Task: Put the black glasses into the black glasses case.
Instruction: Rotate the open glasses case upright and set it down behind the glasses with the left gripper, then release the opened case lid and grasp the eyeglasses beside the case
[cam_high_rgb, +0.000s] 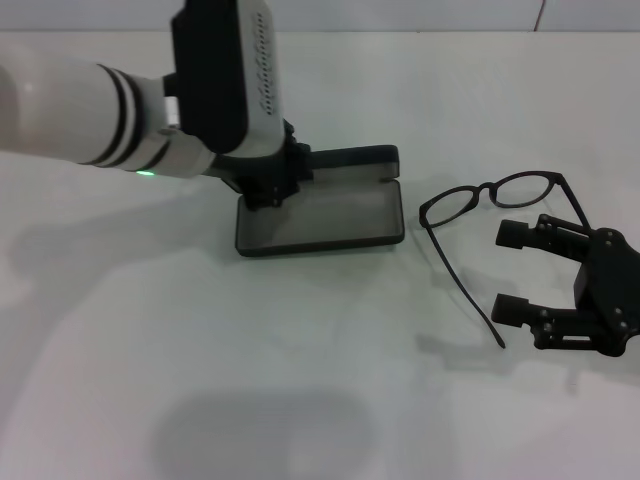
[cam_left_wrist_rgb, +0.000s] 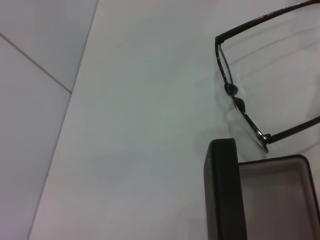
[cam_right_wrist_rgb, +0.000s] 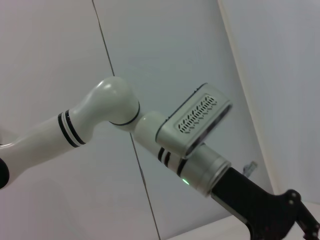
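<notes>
Right gripper: the right gripper (cam_high_rgb: 512, 272) is held at about 4 o'clock above the table (cam_high_rgb: 300, 400), fingers spread apart and empty, pointing toward 9 o'clock.
Black glasses: the black glasses (cam_high_rgb: 490, 195) lie unfolded on the table at about 3 o'clock, lenses toward 12, one long temple arm running down toward 5 o'clock between the case and the right gripper; not lifted.
Left gripper: the left gripper (cam_high_rgb: 265, 185) is at the 9 o'clock end of the case, at the hinge edge; whether its fingers are apart or together cannot be told.
Black glasses case: the black glasses case (cam_high_rgb: 320, 215) lies open near centre, grey lining bare, lid raised at its 12 o'clock edge.
Done: case open.
Left: grasp the glasses, carry them toward 9 o'clock, lay them inside.
</notes>
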